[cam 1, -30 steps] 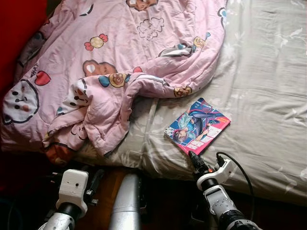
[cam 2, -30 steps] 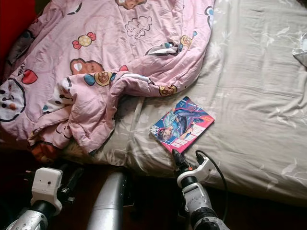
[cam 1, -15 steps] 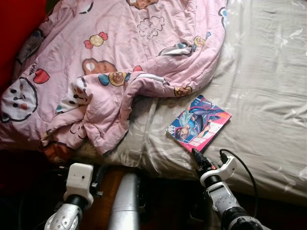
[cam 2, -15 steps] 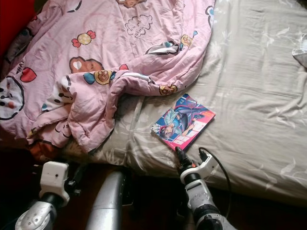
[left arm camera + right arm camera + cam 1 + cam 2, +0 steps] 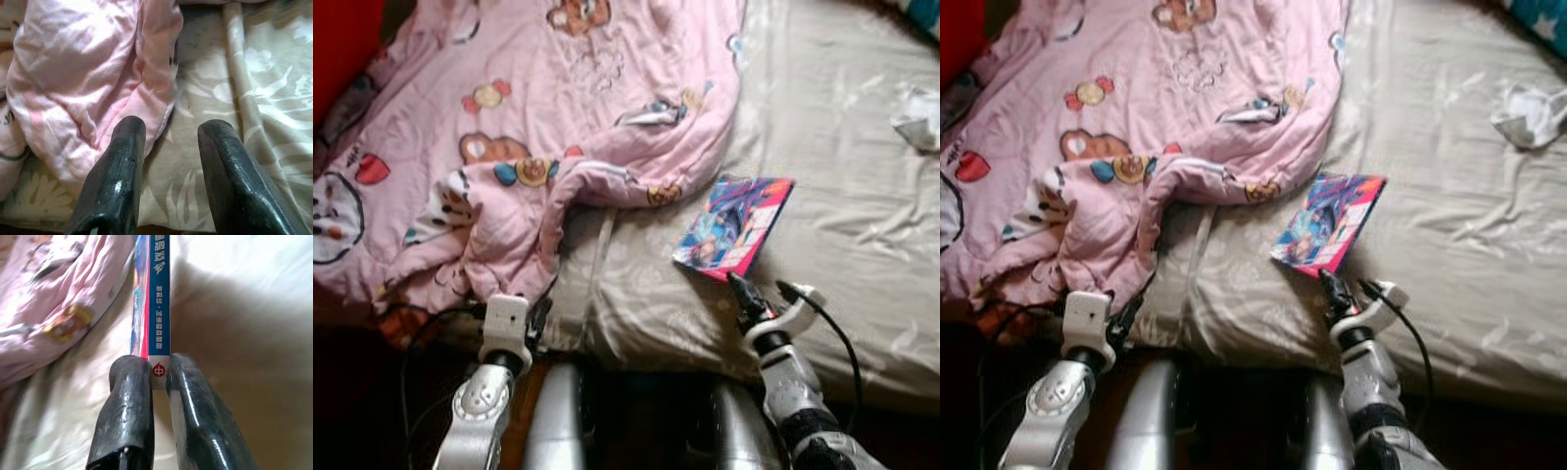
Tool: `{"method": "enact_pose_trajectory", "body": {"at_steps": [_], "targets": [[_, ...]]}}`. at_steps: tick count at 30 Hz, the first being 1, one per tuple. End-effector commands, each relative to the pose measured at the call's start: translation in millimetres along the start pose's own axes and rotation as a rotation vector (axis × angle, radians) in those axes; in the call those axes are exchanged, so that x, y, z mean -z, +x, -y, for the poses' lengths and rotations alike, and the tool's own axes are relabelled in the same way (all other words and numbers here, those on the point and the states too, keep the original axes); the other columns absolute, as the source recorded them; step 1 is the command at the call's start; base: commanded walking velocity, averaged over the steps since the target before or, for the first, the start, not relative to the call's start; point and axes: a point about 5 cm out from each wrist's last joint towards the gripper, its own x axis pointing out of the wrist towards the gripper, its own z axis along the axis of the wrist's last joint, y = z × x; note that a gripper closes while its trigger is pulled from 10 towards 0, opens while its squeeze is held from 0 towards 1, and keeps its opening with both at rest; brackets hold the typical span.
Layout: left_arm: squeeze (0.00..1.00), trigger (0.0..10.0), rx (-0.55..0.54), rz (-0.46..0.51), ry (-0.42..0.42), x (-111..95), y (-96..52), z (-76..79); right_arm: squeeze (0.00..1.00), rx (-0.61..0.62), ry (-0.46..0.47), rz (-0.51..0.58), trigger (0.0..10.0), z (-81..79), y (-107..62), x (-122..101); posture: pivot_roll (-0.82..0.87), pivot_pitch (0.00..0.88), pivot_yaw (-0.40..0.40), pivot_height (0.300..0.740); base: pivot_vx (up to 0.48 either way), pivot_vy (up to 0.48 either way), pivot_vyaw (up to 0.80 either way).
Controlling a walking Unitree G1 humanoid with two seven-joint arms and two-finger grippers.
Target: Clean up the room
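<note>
My left claw [image 5: 168, 161] waits with its fingers apart by the pink blanket [image 5: 509, 147] at the bed [image 5: 862, 186] edge, while my right claw [image 5: 159, 382] pinches the book [image 5: 734, 227] by its lower end, so I should lift it slowly and keep the pinch firm.

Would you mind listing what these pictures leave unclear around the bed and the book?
- Book cover: blurred in the eye views; edge-on in the right wrist view, pinched by the right hand.
- White crumpled item: too small and blurred to identify.
- Sheet under the pink blanket: hidden.
- Left hand: open, tips at the blanket's edge; contact unclear.
</note>
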Motion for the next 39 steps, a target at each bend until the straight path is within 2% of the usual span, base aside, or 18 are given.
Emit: {"method": "enact_pose_trajectory", "body": {"at_steps": [1,5,7,9,11,15,19,22,24,28,32,33,39], "targets": [[0.00,10.0,-0.010,-0.044,-0.010,12.9,-3.6,-1.0,0.00,0.028,-0.068,0.034,10.0,1.3,-4.0,-2.3,-0.04,0.157,0.001,0.634,0.000,0.000,0.00],[0.00,10.0,-0.013,-0.044,-0.022,12.9,0.9,-0.9,0.00,0.025,-0.137,0.048,10.0,-2.2,-5.1,-3.3,-0.04,0.139,0.002,0.634,0.000,0.000,0.00],[0.00,10.0,-0.013,-0.038,-0.033,12.8,4.5,-0.5,0.00,0.030,-0.282,0.049,10.0,-4.3,-10.0,-1.2,-0.05,0.125,-0.004,0.634,0.000,0.000,0.00],[0.00,10.0,-0.017,-0.027,-0.035,13.9,8.4,-0.9,0.00,0.012,-0.352,0.048,10.0,-7.2,-13.1,0.5,-0.06,0.116,-0.006,0.634,0.000,0.000,0.00],[0.00,10.0,-0.026,-0.019,-0.040,15.1,9.8,-2.2,0.00,0.008,-0.358,0.049,10.0,-8.3,-15.4,1.4,-0.06,0.111,-0.009,0.634,0.000,0.000,0.00],[0.00,10.0,-0.047,-0.021,-0.055,19.8,9.2,-4.6,0.00,0.006,-0.434,0.032,10.0,-7.1,-19.7,2.7,-0.07,0.085,-0.021,0.634,0.000,0.000,0.00],[0.00,10.0,-0.053,-0.029,-0.062,23.4,8.4,-3.2,0.00,0.019,-0.448,0.035,10.0,-4.9,-20.6,0.6,-0.07,0.078,-0.023,0.634,0.000,0.000,0.00],[0.00,10.0,-0.041,-0.007,-0.068,20.6,14.2,0.0,0.00,0.086,-0.533,0.020,10.0,-0.3,-17.9,-4.9,-0.08,0.069,-0.029,0.634,0.000,0.000,0.00],[0.00,10.0,-0.038,0.008,-0.070,18.2,15.9,0.6,0.00,0.069,-0.484,0.044,10.0,-4.3,-19.3,-4.4,-0.07,0.072,-0.031,0.634,0.000,0.000,0.00],[0.00,10.0,-0.038,0.008,-0.071,20.6,14.4,0.5,0.00,0.066,-0.487,0.021,10.0,-5.5,-24.3,4.0,-0.07,0.075,-0.036,0.644,0.000,0.000,0.00],[0.00,10.0,-0.038,-0.025,-0.064,33.1,6.3,-0.2,0.00,0.090,-0.489,-0.004,10.0,-4.1,-28.1,10.5,-0.07,0.072,-0.035,0.664,0.000,0.000,0.00],[0.00,10.0,-0.040,-0.043,-0.059,38.8,1.8,-1.7,0.00,0.087,-0.488,-0.014,10.0,-4.7,-29.2,13.2,-0.07,0.070,-0.034,0.679,0.000,0.000,0.00],[0.00,10.0,-0.053,-0.079,-0.046,46.5,-1.5,-9.7,0.00,0.094,-0.479,-0.030,10.0,-5.3,-29.1,17.2,-0.06,0.064,-0.032,0.719,0.000,0.000,0.00]]}}
